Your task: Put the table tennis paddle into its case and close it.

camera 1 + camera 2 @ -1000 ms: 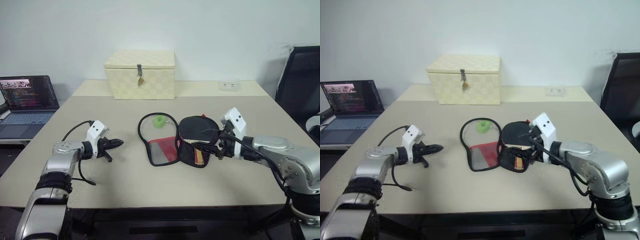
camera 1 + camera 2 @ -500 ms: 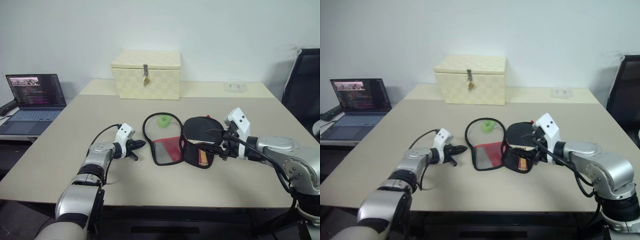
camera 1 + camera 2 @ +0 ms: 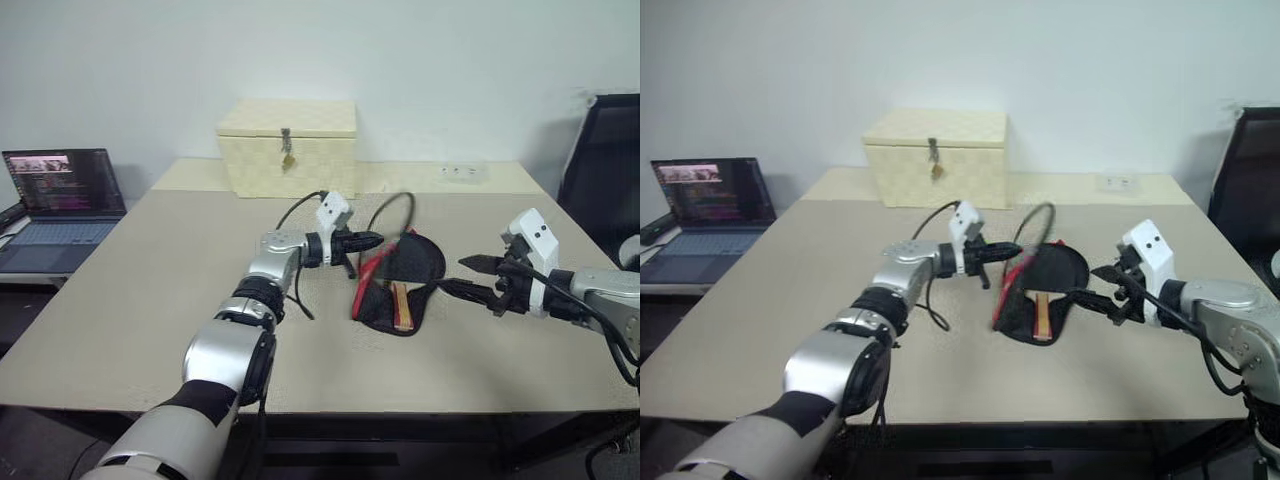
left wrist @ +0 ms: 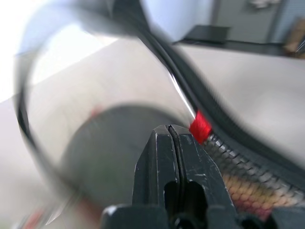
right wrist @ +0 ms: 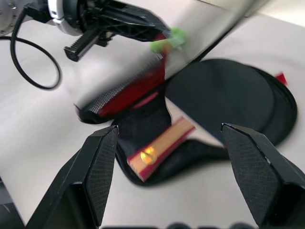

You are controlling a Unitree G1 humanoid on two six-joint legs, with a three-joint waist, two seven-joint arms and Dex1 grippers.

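On the table (image 3: pixel 150 300), the table tennis paddle (image 5: pixel 209 102) lies inside the open case (image 3: pixel 420 262), black face up, its striped wooden handle pointing toward the near edge. The left claw (image 3: pixel 372 240) has its fingers pressed together and lifts the case's red mesh flap upright by its rim, with the loose zipper edge arching above. The head views show this flap edge-on; the right wrist view shows its red and black mesh surface and a green tag near the left claw. The left wrist view shows the closed fingers (image 4: pixel 169 157) at a red tab on the rim. The right claw (image 3: pixel 478 276) hovers just right of the case, fingers spread wide, holding nothing. A cream woven latched box (image 3: pixel 288 147) stands at the far side, and a laptop (image 3: pixel 62 192) at the far left.
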